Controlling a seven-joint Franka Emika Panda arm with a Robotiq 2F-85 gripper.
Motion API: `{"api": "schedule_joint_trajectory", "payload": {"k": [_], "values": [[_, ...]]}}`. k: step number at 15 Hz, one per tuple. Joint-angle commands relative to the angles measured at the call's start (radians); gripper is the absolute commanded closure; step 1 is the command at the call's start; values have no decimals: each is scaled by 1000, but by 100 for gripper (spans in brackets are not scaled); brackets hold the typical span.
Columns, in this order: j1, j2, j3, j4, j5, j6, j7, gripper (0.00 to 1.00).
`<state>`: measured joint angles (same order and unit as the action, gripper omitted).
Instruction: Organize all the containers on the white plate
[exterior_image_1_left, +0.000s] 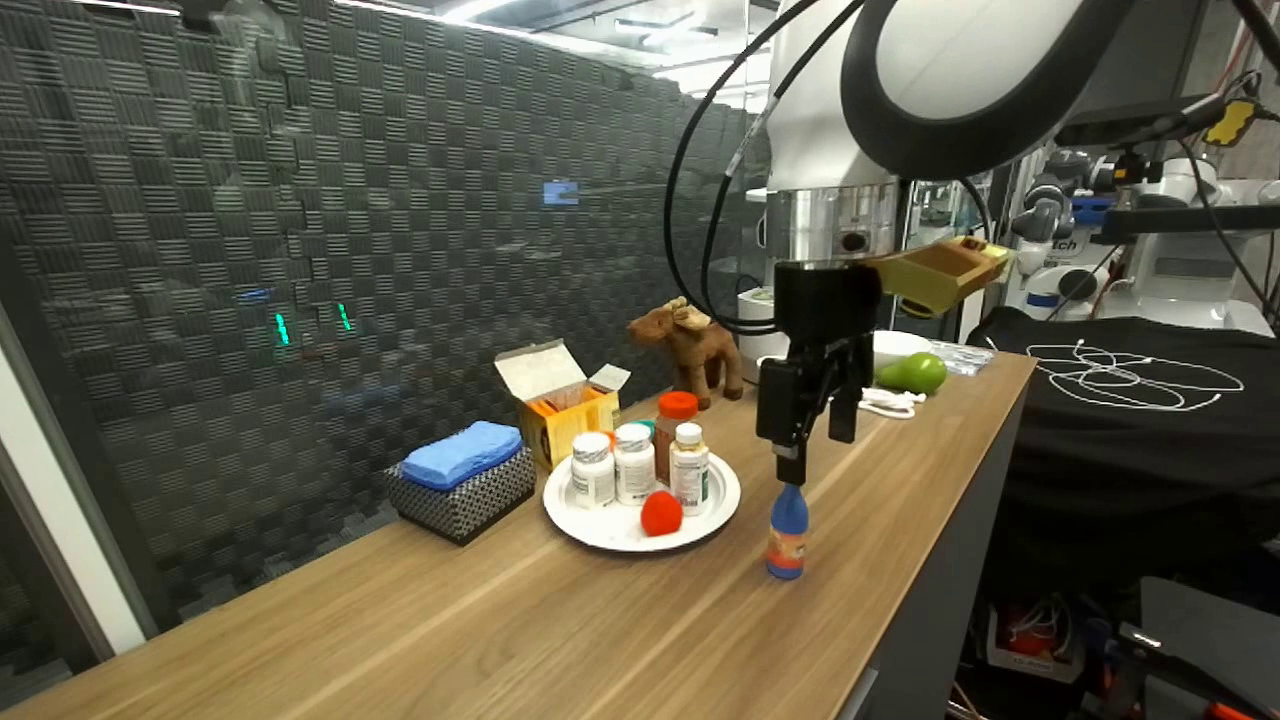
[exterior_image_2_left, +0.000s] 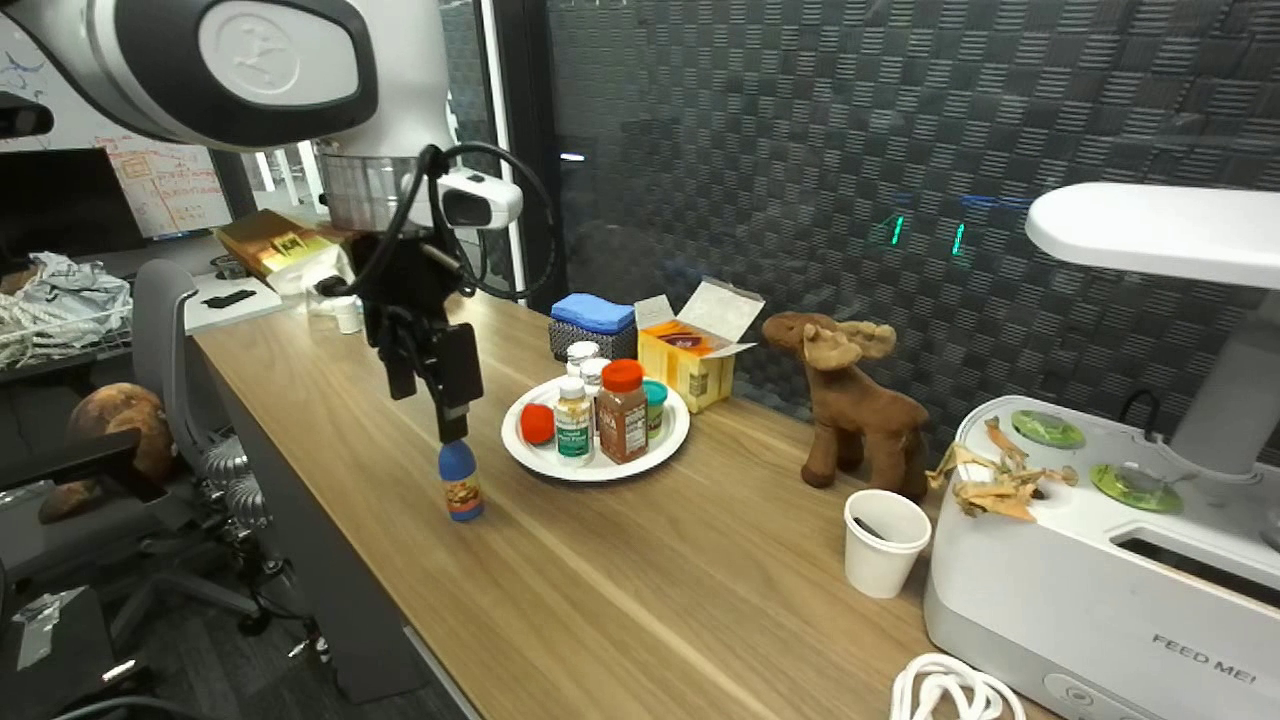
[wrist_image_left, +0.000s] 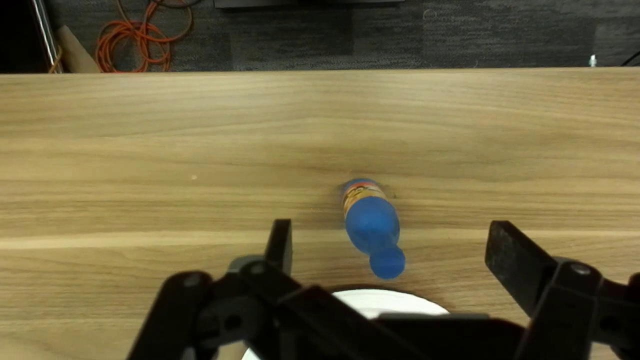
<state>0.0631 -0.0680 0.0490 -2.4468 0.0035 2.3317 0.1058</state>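
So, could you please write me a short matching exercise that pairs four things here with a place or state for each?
Things
1. Blue bottle
2. Tall red-capped jar
3. Yellow carton
4. Hand

Places and states
A. Flaps up
B. On the white plate
C. Open, holding nothing
D. Standing between the plate and an edge of the counter

Right pairs: 1-D, 2-B, 3-A, 4-C

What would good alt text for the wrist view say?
A blue bottle stands upright on a wood-grain tabletop, ungripped, framed between the two sides of the robot's open hand. At the bottom, part of a white plate shows, partly hidden by the hand; dark floor runs along the top.
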Motion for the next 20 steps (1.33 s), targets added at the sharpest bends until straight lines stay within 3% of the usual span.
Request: {"api": "schedule_joint_trajectory", "payload": {"k": [1, 3, 8, 13, 15, 16, 20], "values": [[-2, 27, 6, 21, -7, 34, -9, 4], [-2, 39, 6, 25, -7, 36, -8, 5], [-1, 65, 6, 28, -4, 52, -8, 51], [0, 72, 6, 33, -23, 61, 0, 90], [1, 68, 7, 36, -39, 60, 6, 94], [1, 65, 7, 38, -49, 61, 9, 89], [5, 55, 11, 49, -88, 54, 19, 90]]}}
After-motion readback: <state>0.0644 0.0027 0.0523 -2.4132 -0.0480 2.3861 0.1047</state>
